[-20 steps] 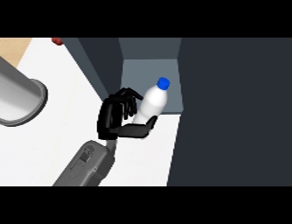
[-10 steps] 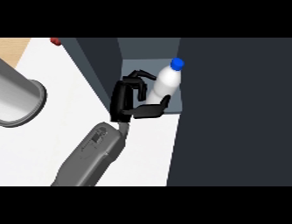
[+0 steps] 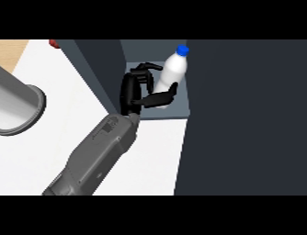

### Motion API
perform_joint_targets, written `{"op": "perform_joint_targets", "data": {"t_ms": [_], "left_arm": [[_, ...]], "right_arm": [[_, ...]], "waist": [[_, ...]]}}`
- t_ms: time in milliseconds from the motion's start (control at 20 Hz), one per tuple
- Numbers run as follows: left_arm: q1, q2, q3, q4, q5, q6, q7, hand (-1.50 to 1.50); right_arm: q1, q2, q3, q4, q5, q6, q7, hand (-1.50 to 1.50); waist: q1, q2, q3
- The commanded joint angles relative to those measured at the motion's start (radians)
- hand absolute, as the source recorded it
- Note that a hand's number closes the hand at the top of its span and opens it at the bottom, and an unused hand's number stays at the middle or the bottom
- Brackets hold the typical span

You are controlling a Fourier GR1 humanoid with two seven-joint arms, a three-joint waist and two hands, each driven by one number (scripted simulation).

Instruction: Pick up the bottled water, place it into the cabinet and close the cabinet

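Since half a second ago the left hand [image 3: 133, 92] and the bottle [image 3: 172, 73] have gone deeper into the cabinet [image 3: 99, 64], further up in the view. The forearm [image 3: 99, 156] has stretched further in behind them.

The fingers [image 3: 143, 69] are curled round the far-left side of the bottle. The thumb [image 3: 162, 97] is hooked round its lower near side, so the hand is clamped on the bottle.

The bottle is white with a blue cap [image 3: 182, 49]. It is tilted, with the cap pointing away from the fingers, up and to the right. It is inside the open compartment, over the pale shelf floor [image 3: 173, 112]. Cannot tell if its base touches the floor, because the thumb covers that end.

- **Cabinet wall:** the dark side wall is just left of the fingers, close beside the knuckles.
- **Door:** the big dark door [image 3: 251, 119] is just right of the bottle, on the far side from the fingers. It fills the whole right part of the view. The gap between wall and door is narrow, and the hand and bottle fill most of it.
- **Grey tube:** a thick grey tube [image 3: 7, 103] is well left of the fingers, over the white counter [image 3: 34, 156].
- **Red thing:** a small red thing [image 3: 54, 44] is up and left of the fingers, at the counter's far edge, mostly cut off.
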Motion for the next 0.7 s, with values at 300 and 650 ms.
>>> {"op": "perform_joint_targets", "data": {"t_ms": [300,650], "left_arm": [[-0.164,0.000,0.059,0.314,0.049,0.043,-0.099,1.50],[-0.239,0.000,0.122,0.485,0.038,0.062,-0.192,1.50]], "right_arm": [[0.043,0.003,-0.004,-0.070,-0.038,0.033,0.009,-1.50],[0.089,-0.022,-0.051,-0.082,-0.091,0.071,-0.039,-1.50]], "waist": [[-0.016,0.006,0.000],[-0.030,0.012,0.000]]}}
